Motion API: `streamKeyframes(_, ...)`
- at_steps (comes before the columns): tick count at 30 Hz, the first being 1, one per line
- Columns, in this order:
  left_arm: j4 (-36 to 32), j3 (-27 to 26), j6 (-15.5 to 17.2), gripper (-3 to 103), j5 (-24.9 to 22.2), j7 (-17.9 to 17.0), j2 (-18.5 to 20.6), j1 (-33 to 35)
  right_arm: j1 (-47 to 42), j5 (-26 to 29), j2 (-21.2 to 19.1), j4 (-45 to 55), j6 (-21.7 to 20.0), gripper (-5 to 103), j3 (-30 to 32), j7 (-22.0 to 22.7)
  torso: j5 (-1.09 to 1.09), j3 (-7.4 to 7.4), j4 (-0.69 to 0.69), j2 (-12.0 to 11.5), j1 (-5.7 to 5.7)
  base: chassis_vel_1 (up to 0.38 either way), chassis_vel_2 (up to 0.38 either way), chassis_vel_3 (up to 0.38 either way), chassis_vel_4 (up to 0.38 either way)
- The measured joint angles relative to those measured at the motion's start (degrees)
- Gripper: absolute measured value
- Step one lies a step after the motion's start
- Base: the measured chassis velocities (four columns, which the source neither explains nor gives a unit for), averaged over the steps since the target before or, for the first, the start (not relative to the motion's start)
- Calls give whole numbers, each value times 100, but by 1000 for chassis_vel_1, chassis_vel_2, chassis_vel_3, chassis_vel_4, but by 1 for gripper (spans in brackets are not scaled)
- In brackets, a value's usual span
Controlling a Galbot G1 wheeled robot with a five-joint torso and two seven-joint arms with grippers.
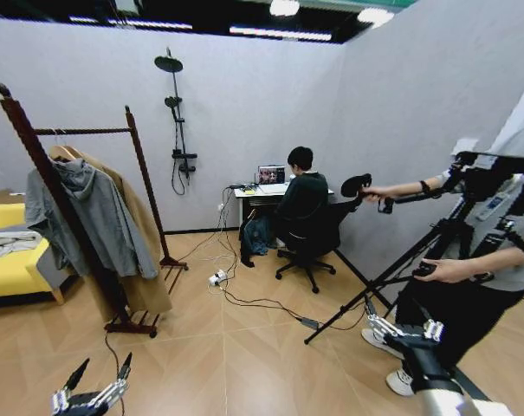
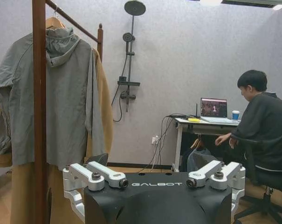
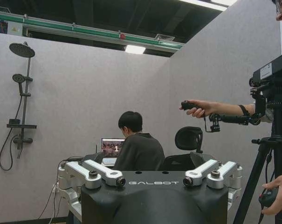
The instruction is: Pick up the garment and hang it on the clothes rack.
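Note:
The garment is in view. The clothes rack (image 1: 64,208), dark reddish-brown wood with knob-topped posts and a top rail, stands at the left on the wooden floor; its near post (image 2: 39,116) rises close to the left wrist camera. A grey hoodie (image 1: 93,217) and a long tan coat (image 1: 147,269) hang on it. My left gripper (image 1: 100,371) is low at the bottom left, in front of the rack, open and holding nothing (image 2: 157,183). My right gripper (image 1: 406,328) hovers low at the bottom right, also open and holding nothing (image 3: 154,181).
A yellow sofa (image 1: 10,264) with a white cloth stands left of the rack. A person sits at a desk (image 1: 262,192) by the back wall. Cables and a power strip (image 1: 216,277) lie on the floor. A camera tripod (image 1: 391,273) and a standing person are at the right.

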Motion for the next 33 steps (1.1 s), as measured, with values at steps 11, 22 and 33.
streamKeyframes(11, 0, 0, 0, 100, 0, 0, 0, 0, 0, 0, 0, 0, 0, 100, 0, 0, 0, 0, 0, 0, 0, 0, 0, 0, 0)
streamKeyframes(22, 0, 0, 0, 100, 0, 0, 0, 0, 0, 0, 0, 0, 0, 100, 0, 0, 0, 0, 0, 0, 0, 0, 0, 0, 0)
streamKeyframes(33, 0, 0, 0, 100, 0, 0, 0, 0, 0, 0, 0, 0, 0, 100, 0, 0, 0, 0, 0, 0, 0, 0, 0, 0, 0)
